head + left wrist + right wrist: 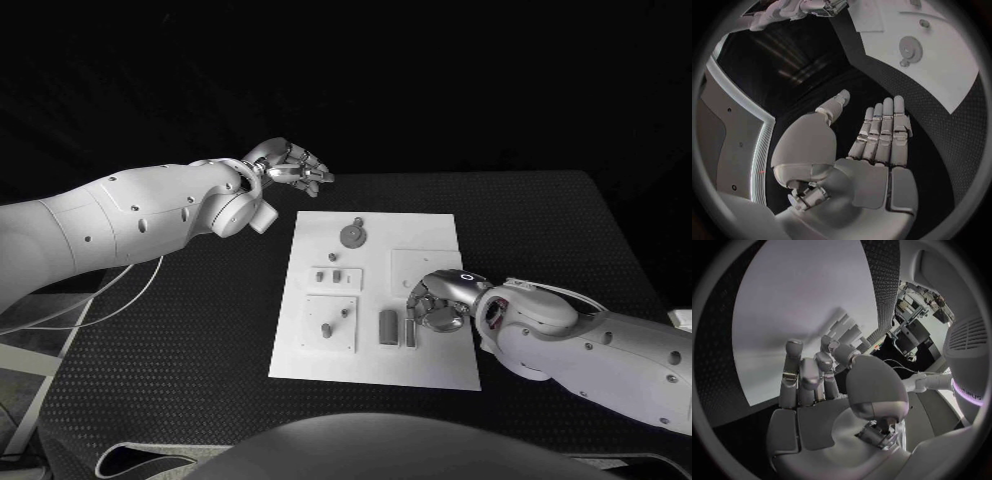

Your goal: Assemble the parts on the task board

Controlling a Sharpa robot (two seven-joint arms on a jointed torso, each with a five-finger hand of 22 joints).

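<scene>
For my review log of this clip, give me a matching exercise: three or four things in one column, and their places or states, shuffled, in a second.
Things:
1. left hand
2. right hand
3. round gear-like part
4. task board

Places or states:
A. lies on the board's far end
B. over the board's middle, fingers curled down
C. beyond the board's far left corner, holding nothing
D. flat in the middle of the black table

Pairs: 1-C, 2-B, 3-A, 4-D

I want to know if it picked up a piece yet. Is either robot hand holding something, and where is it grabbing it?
Nothing is held. The left hand hangs open beside the task board; the right hand is over the board with fingers apart, holding nothing.
</scene>
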